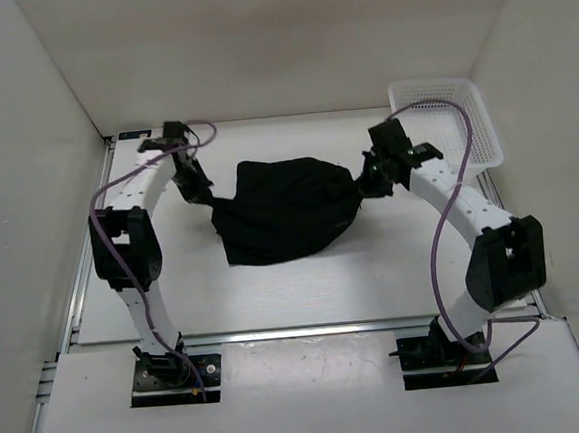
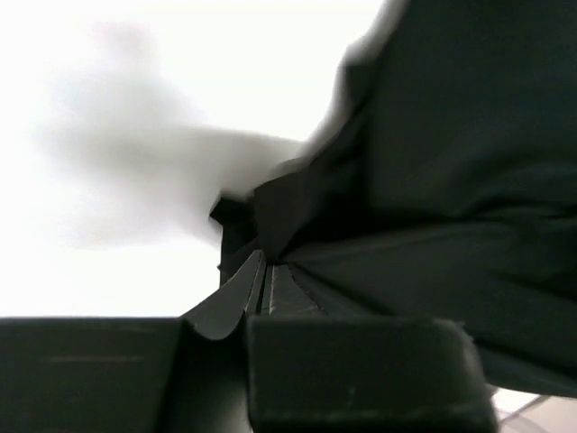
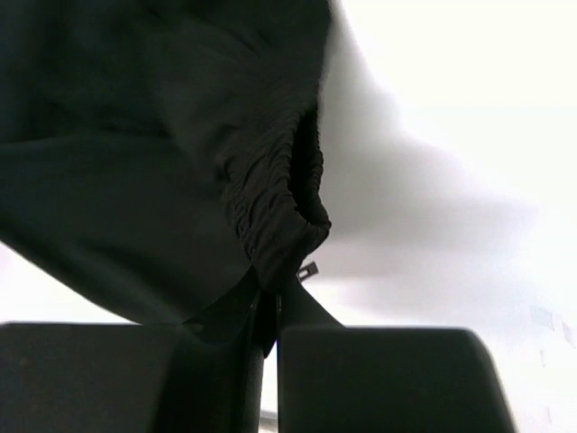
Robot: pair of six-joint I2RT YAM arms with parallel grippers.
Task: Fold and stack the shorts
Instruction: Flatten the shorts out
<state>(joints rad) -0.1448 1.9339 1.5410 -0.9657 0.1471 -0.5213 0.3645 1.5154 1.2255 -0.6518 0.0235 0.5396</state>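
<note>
The black shorts point(image 1: 284, 207) hang stretched between my two grippers over the middle of the table, sagging toward the near side. My left gripper point(image 1: 208, 195) is shut on the cloth's left corner; in the left wrist view the shorts point(image 2: 433, 144) bunch into the closed left gripper point(image 2: 263, 271). My right gripper point(image 1: 367, 185) is shut on the right end. The right wrist view shows the gathered elastic waistband point(image 3: 270, 194) pinched in the right gripper point(image 3: 269, 302).
A white plastic mesh basket point(image 1: 447, 119) stands at the back right corner, just behind the right arm. White walls enclose the table on the left, back and right. A metal rail point(image 1: 299, 331) runs along the table's near edge.
</note>
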